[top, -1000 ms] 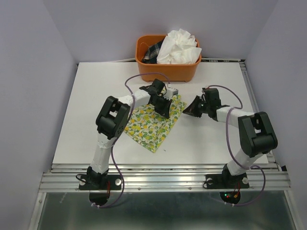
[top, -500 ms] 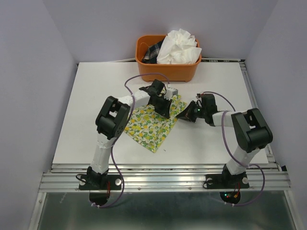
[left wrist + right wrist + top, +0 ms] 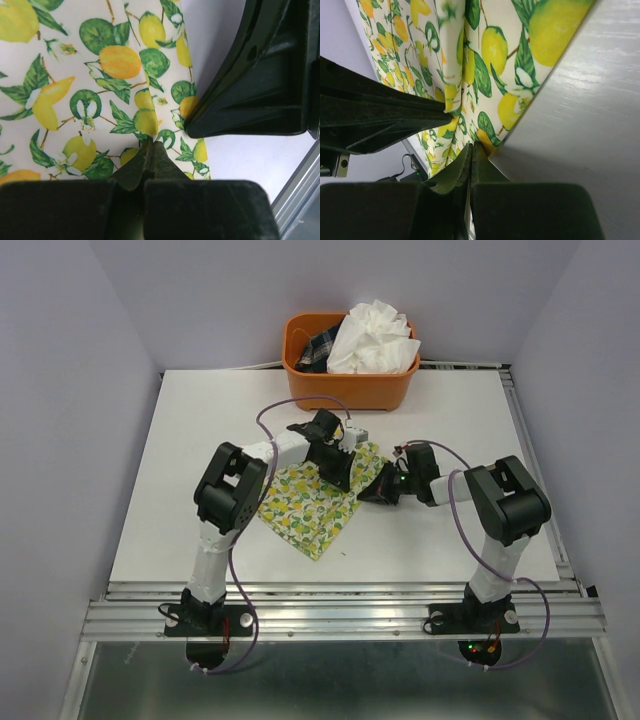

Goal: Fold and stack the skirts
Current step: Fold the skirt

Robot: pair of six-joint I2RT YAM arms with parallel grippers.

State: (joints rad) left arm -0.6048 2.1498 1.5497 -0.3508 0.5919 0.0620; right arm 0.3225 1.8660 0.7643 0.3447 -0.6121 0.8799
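left claw (image 3: 151, 146) has its jaws pressed together, tips down on the lemon skirt (image 3: 75, 90) near its right edge; no cloth shows between them. right claw (image 3: 471, 146) is likewise together, tips at that same edge, where cloth meets table (image 3: 580, 150). the lemon skirt lies folded mid-table; the white skirt (image 3: 372, 335) sits in the basket (image 3: 350, 392) at the far side. to flatten the fold well, i'd press lightly and sweep outward along the crease, without dragging the cloth askew.
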